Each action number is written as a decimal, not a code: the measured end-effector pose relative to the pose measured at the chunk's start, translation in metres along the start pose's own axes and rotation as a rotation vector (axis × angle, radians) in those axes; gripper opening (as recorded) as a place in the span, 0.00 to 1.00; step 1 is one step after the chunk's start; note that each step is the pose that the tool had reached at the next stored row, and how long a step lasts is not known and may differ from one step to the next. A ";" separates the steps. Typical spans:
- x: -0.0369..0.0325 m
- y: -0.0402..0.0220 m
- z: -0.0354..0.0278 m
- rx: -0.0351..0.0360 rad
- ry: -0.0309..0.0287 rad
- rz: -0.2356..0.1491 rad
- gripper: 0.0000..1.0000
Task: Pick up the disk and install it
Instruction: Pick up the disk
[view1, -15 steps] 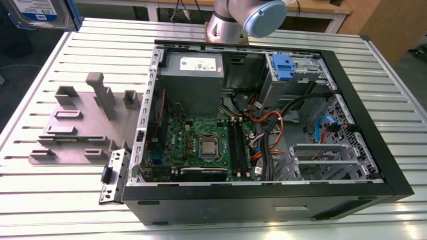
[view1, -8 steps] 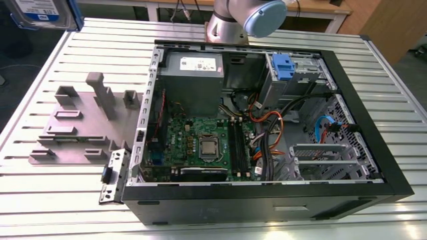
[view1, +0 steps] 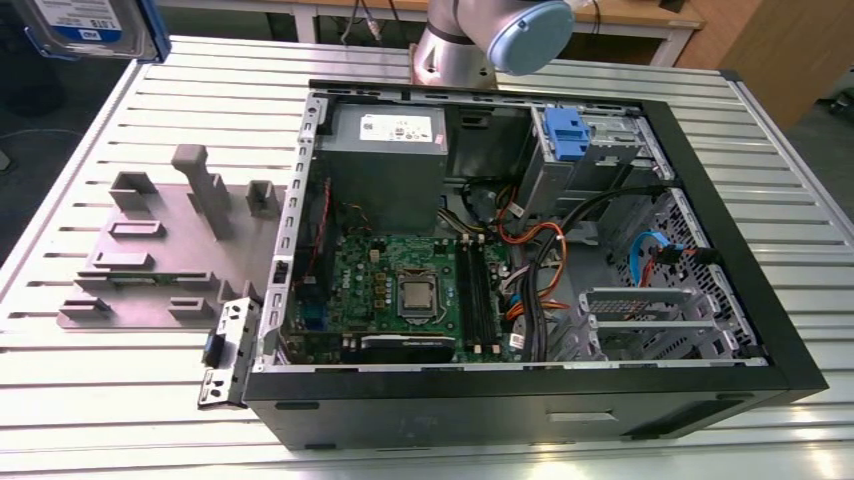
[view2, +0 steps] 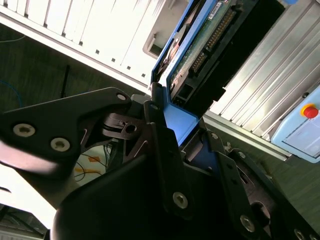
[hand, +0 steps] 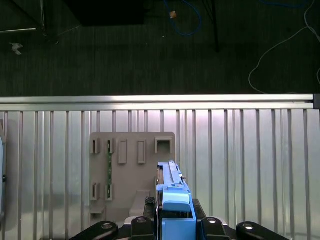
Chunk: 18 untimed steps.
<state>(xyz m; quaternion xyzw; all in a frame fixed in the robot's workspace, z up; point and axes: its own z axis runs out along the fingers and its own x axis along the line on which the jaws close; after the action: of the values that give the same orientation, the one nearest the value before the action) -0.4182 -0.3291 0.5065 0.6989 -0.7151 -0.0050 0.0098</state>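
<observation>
Exterior view first: the arm (view1: 461, 45) stands at the far edge of the slatted surface (view1: 747, 200), behind the open computer case (view1: 534, 390), with a blue-capped joint (view1: 530, 35) just above the case's back wall. The disk (view1: 91, 25) is way up in the exterior view's top left corner, held in the air. Its blue-and-white label faces this camera and its blue carrier runs along the edge. The frame cuts it off, so its long axis can't be told here. Lower down, on the exterior view's left of the case, a grey fixture plate (view1: 147, 265) lies on the surface. Inside the case there's a grey box with a white sticker (view1: 387, 135), and to the exterior view's right of it a small blue latch piece (view1: 567, 135).

Second wrist view: the hand (view2: 181, 122) is clenched on the disk (view2: 210, 40), black fingers (view2: 160, 145) pinching the end of the blue carrier from both sides. The long axis runs straight out from the fingers. This camera sees the underside, with a green circuit board and a row of connector pins.

First wrist view: past the hand (hand: 175, 222), the disk (hand: 172, 192) shows edge-on as a thin blue strip pointing away from the hand toward the surface (hand: 250, 165). It overlaps one edge of the fixture plate (hand: 125, 170) in this view. Beyond the surface's rail lies dark floor (hand: 125, 55) with loose cables.
</observation>
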 end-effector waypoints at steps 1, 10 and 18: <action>0.0000 -0.0004 0.0000 -0.0001 0.0001 0.000 0.36; -0.0001 -0.0040 -0.0001 -0.0002 0.0000 0.000 0.36; -0.0002 -0.0073 -0.0002 -0.0001 0.0000 0.000 0.36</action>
<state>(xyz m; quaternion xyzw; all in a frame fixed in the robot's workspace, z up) -0.4108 -0.3291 0.5065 0.6989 -0.7151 -0.0050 0.0099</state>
